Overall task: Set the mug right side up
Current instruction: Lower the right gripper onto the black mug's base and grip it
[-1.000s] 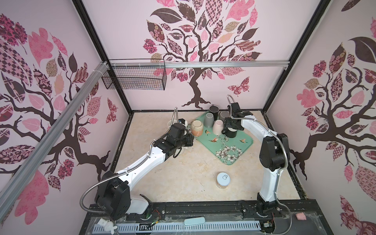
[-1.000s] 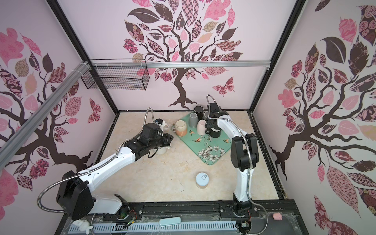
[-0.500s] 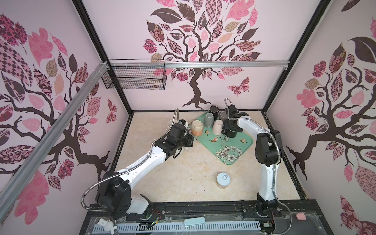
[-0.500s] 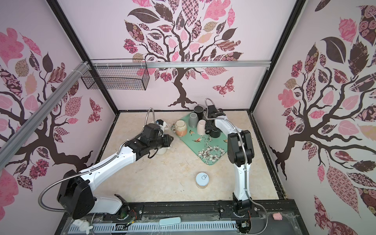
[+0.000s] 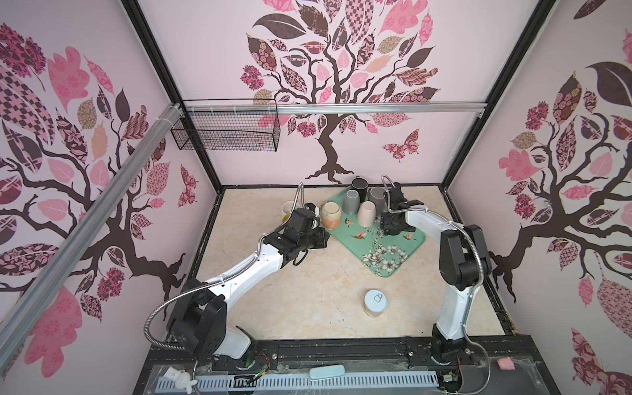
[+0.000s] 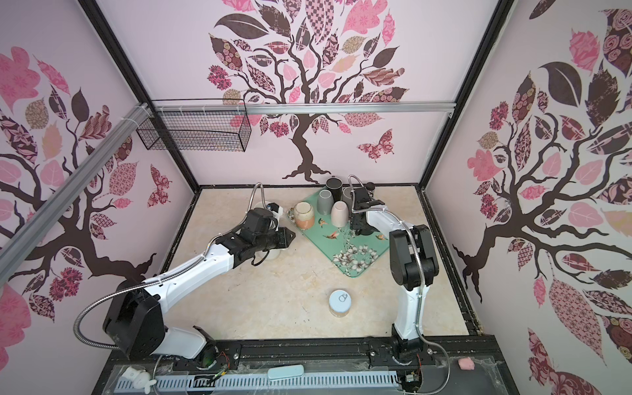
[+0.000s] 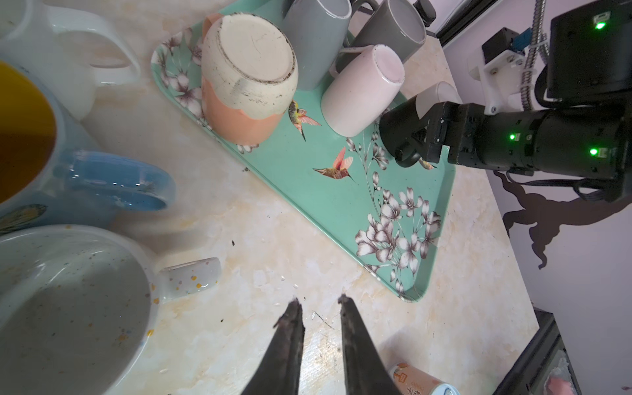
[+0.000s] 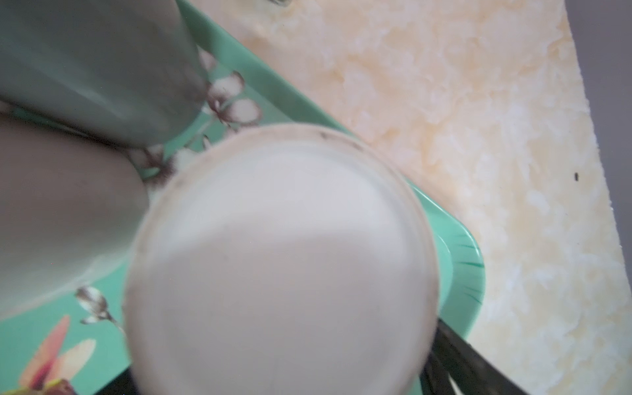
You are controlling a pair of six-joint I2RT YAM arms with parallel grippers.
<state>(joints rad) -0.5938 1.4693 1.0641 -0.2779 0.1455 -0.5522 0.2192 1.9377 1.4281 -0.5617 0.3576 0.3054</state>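
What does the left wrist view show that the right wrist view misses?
Only the left wrist view: the left tool, empty; the upright speckled mug and blue mug off the tray; the upside-down peach mug. Only the right wrist view: the black mug's white upturned base, close and blurred, a dark finger on each side of it. Both: the tray, the table and that black mug.

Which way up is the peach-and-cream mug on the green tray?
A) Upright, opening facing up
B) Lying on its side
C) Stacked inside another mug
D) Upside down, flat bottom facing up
D: in the left wrist view the peach-and-cream mug shows its flat, scuffed base on top and stands on its rim on the green tray, separate from the mugs beside it.
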